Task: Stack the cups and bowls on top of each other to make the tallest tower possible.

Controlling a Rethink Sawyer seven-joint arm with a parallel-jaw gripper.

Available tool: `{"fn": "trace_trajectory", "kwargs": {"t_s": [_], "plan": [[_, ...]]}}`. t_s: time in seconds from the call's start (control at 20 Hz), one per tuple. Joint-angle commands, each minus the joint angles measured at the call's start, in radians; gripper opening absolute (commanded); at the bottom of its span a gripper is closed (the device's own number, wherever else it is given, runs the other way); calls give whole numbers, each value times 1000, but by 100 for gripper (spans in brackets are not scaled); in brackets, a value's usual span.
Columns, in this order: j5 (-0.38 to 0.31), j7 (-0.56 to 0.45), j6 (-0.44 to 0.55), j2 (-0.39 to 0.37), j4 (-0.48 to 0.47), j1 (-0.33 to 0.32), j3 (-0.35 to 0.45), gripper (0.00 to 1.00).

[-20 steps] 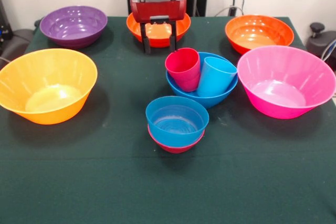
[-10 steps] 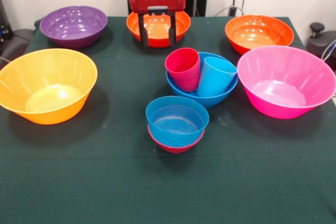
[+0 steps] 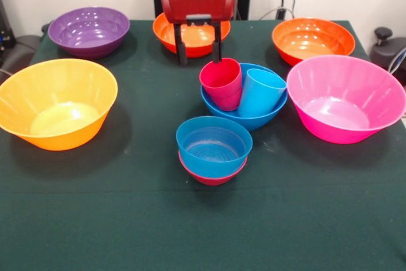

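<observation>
The crimson red cup and the taller light blue cup stand tilted side by side inside the mid-sized blue bowl at the table's middle. In front of it, the small blue bowl sits nested in the small red bowl. My gripper hangs open and empty just behind the red cup, its fingertips near the cup's far rim and in front of an orange bowl.
A purple bowl is at the back left and a second orange bowl at the back right. The large yellow-orange bowl is at the left and the large pink bowl at the right. The table has a dark green cloth.
The gripper rose slightly, then shifted to the picture's right, so it now hangs nearer the red cup. It stays open. The cups and bowls have not moved.
</observation>
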Motion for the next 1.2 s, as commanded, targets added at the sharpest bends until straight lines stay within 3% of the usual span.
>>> {"fn": "trace_trajectory", "kwargs": {"t_s": [0.05,0.4,0.7,1.2], "plan": [[-15,23,37,140,-116,42,15,100],[-48,4,-14,212,-163,27,10,100],[-46,-25,11,224,-192,10,27,100],[-81,-17,-27,221,-141,-7,-2,100]]}}
